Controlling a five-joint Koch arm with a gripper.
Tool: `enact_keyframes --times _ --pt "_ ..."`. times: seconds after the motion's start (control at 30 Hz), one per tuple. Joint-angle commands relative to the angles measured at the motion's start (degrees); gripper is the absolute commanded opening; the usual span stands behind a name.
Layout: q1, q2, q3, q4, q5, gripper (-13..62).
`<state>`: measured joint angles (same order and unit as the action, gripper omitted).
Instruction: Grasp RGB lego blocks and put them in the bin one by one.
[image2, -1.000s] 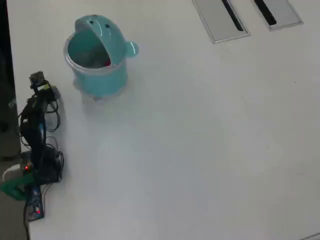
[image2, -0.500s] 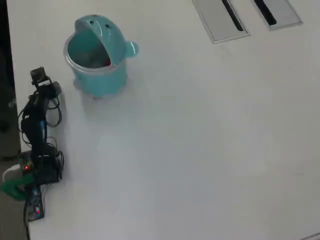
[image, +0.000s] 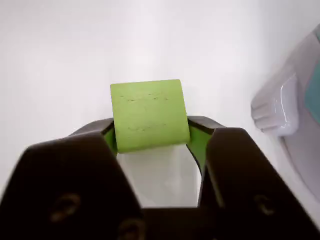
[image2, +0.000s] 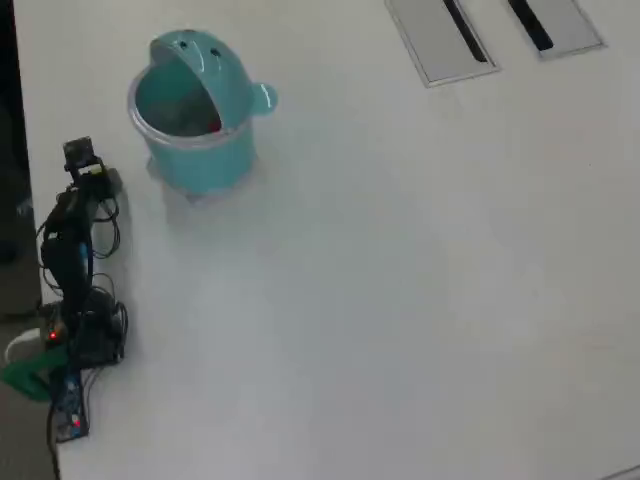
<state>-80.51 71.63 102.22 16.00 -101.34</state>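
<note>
Clamping the yellow-green lego block (image: 149, 115) between its two dark jaws, your end effector (image: 152, 137) shows in the wrist view holding the cube above the white desk (image: 60, 60). In the overhead view the arm (image2: 72, 250) stretches along the desk's left edge, folded low, its tip (image2: 80, 155) aimed toward the top-left corner and sitting just beside the teal bin (image2: 195, 160). That bin stands near the top-left corner with its domed lid swung up and something red (image2: 214, 125) showing inside. Two flat grey plates (image2: 440, 40) with black slots lie at the top edge of your plain white desk.
</note>
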Motion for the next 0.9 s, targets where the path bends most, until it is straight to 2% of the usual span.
enact_keyframes --times 0.0,0.43,0.87 --pt "0.1 4.9 -1.7 -1.6 0.0 13.3" --pt "0.4 20.3 1.4 6.9 0.8 12.4" --pt "4.9 34.0 0.9 7.6 9.8 10.0"
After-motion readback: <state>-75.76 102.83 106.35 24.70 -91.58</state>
